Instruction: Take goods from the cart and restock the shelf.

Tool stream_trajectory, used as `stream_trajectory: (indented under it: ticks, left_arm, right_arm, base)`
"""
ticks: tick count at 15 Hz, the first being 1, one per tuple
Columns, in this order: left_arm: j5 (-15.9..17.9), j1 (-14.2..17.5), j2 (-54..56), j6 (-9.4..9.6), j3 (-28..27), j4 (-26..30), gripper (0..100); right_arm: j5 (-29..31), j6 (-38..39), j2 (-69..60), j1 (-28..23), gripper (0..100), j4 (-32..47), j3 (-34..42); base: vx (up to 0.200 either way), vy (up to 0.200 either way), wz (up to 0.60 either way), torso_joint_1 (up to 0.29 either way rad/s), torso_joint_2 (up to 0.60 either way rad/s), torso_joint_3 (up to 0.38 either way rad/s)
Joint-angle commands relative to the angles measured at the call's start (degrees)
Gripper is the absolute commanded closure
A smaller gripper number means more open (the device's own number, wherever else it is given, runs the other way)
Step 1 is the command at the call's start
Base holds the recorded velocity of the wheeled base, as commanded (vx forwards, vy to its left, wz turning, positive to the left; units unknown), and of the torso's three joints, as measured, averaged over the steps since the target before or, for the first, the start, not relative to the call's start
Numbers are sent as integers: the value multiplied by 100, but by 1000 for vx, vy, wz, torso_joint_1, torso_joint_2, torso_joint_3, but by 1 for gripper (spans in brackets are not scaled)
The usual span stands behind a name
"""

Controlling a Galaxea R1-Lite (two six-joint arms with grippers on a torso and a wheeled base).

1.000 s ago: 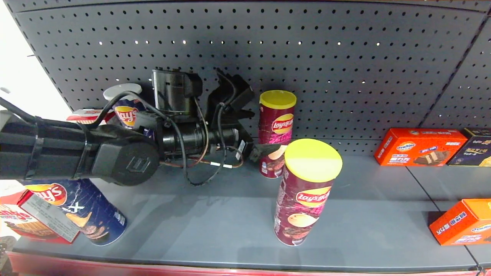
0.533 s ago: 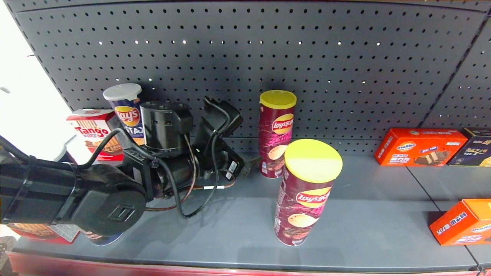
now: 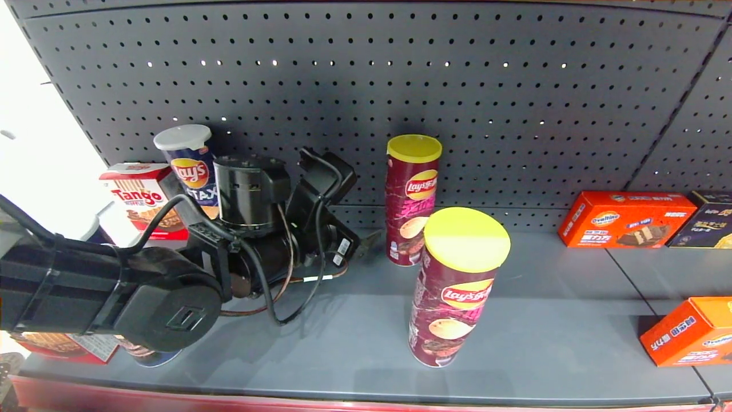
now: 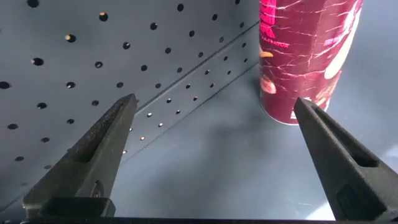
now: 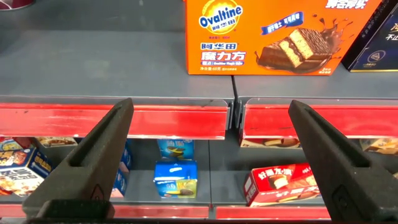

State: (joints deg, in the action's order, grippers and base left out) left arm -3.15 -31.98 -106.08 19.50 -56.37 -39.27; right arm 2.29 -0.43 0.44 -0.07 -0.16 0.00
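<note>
Nearest the shelf point(image 3: 543, 320) edge: the front maroon can point(image 3: 457, 286), upright, yellow lid on, standing alone well forward of my left claw.

Left claw point(image 3: 366, 240): low over the shelf deck, left of centre, arm coming in from the left. In the left wrist view the left claw point(image 4: 213, 102) is spread wide with nothing between the fingers point(image 4: 99, 143).

Just past the claw tip: the rear maroon can point(image 3: 413, 200), upright near the back panel. It is beyond the tips and off toward one finger, not between them, with a gap of bare shelf between. The wrist camera catches its lower body point(image 4: 308, 56).

Behind my arm, further left: a blue can point(image 3: 186, 163) with a white lid and a biscuit box point(image 3: 140, 194), both upright against the pegboard point(image 3: 514, 114).

Right claw point(image 5: 210, 104): also spread wide, holding nothing, level with the red rail point(image 5: 180, 121) on this same shelf's front. An orange box point(image 5: 273, 37) sits on the deck above that rail.
</note>
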Motion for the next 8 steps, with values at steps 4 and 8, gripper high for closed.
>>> stream_trajectory:
  ticks: [4,8]
  left_arm:
    - [-11,25,-457,1,-498,-2,0]
    - [-11,25,-598,1,-612,-11,0]
  right_arm:
    - [-1,-1,9,-1,0,-2,0]
    - [-1,-1,9,-1,0,-2,0]
  base:
    - [0,0,0,0,0,0]
    - [0,0,0,0,0,0]
